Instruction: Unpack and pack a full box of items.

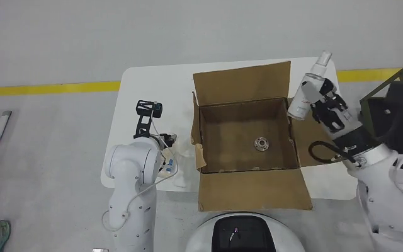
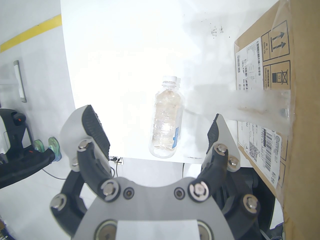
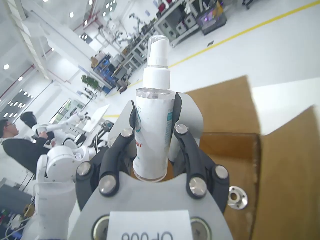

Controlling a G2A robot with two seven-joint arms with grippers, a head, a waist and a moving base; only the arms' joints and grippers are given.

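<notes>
The right gripper pinched the spray bottle mid-body beside the box's right wall, a light, stiff, probably slick thing best held there, while the left gripper hung spread above a clear bottle on the table.

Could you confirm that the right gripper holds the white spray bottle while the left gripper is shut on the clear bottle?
Not quite: the left gripper is open, and the clear bottle sits on the table apart from its fingers, as the left wrist view shows. The right gripper does hold the white spray bottle.
</notes>
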